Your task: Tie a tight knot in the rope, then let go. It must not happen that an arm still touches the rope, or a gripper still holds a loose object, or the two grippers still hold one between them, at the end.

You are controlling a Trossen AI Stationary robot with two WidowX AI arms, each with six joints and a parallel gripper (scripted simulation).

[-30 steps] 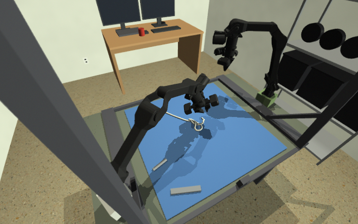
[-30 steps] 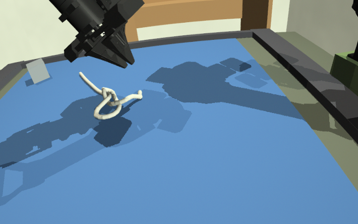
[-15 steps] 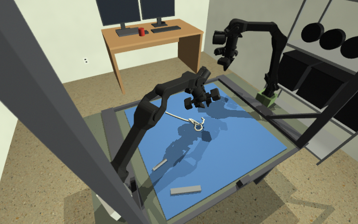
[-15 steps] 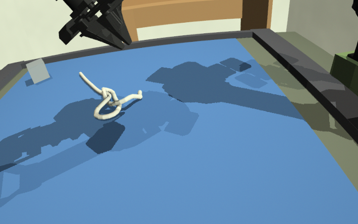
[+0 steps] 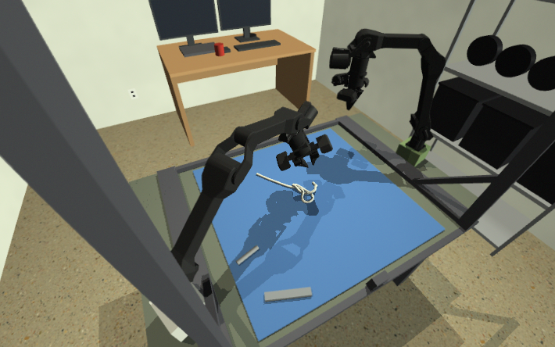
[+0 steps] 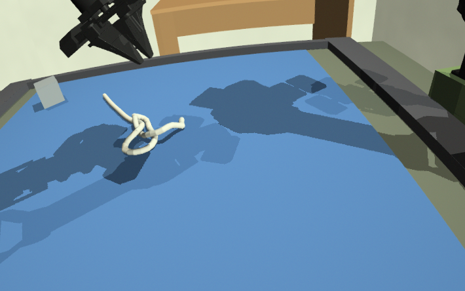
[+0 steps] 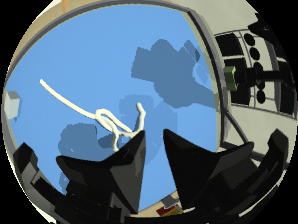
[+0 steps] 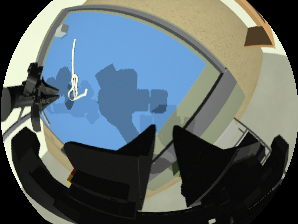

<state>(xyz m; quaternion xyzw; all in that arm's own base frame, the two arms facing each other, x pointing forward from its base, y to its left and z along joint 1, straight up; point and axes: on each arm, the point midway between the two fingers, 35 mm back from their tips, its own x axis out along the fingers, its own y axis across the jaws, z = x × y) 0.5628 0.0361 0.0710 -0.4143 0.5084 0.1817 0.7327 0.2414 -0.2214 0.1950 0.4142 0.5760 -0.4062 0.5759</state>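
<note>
The white rope (image 5: 273, 180) (image 6: 138, 151) (image 7: 80, 110) (image 8: 73, 55) lies on the blue mat (image 5: 378, 241) (image 6: 299, 216). Its strands cross in a small tangle with a loose, open loop beside it. One long tail runs straight out; the short tail bends up at its tip. Whether the crossing is a true knot is hard to tell. My left gripper (image 5: 307, 164) (image 6: 147, 60) (image 7: 154, 133) hangs above the mat beyond the rope in the exterior view, clear of it, fingers slightly apart and empty. My right gripper (image 5: 349, 106) (image 8: 164, 129) is high up, far from the rope, fingers slightly apart and empty.
A pale block (image 6: 49, 92) (image 7: 12, 105) (image 8: 62, 30) stands near the mat's corner beyond the long tail. Two grey bars, a small one (image 5: 247, 255) and a larger one (image 5: 287, 295), lie near the mat's front left. A dark frame (image 5: 258, 148) (image 6: 241, 50) edges the table.
</note>
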